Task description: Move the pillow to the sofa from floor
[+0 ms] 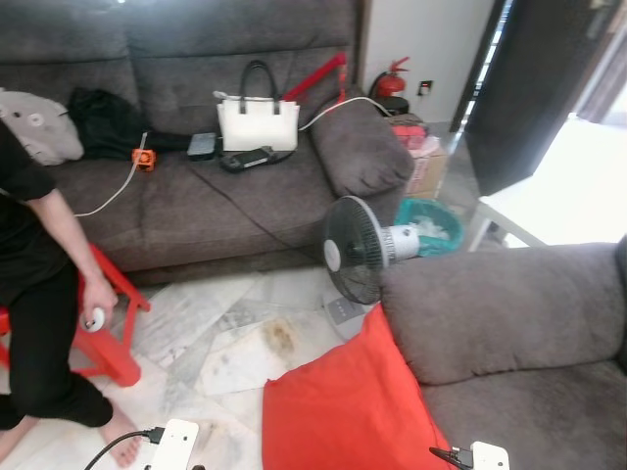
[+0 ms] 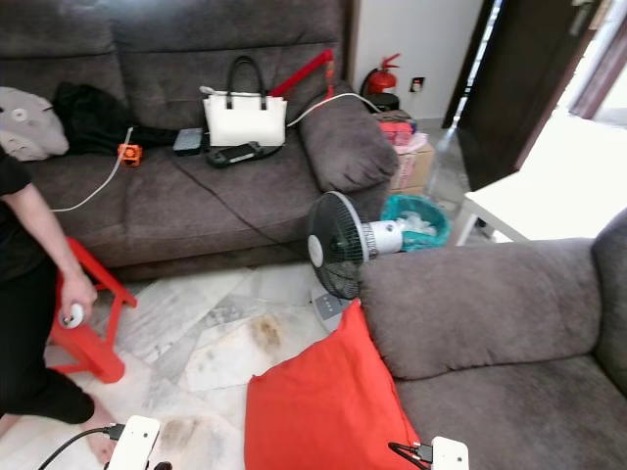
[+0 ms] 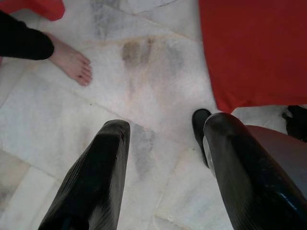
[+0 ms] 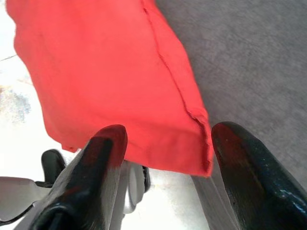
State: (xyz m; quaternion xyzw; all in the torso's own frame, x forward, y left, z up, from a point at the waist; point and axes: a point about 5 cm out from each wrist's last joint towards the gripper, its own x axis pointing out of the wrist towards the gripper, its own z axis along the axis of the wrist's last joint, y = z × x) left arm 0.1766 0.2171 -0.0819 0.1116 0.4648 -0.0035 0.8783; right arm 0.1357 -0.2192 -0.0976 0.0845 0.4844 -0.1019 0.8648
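Pillow (image 1: 348, 406): red, on the marble floor (image 1: 225, 333), leaning against the front of the near grey sofa (image 1: 509, 323); its upper corner sits just below that sofa's armrest.
Near sofa: on my right, seat bare where it shows.
My left hand (image 3: 163, 167): fingers apart, gripping nothing, over bare floor beside the pillow's lower corner.
My right hand (image 4: 165, 163): fingers apart, gripping nothing, hovering just above the pillow's edge where it meets the sofa fabric; contact with the pillow cannot be confirmed.
Far sofa (image 1: 196, 196): grey, against the back wall, well apart from the pillow.
Items on far sofa: white handbag (image 1: 258, 119) upright at the backrest, black clothing (image 1: 108, 122), small dark devices beside the bag, a white cable running across the seat.
Fan (image 1: 358, 250): standing on the floor between the two sofas, just behind the pillow's upper corner.
Person (image 1: 39, 284): seated at my left in black clothing, one hand holding a small white object, bare foot (image 3: 72, 62) on the floor.
Stool (image 1: 108, 328): red, beside the person's legs.
Fire extinguisher (image 1: 390, 83): red, in the corner past the far sofa's armrest.
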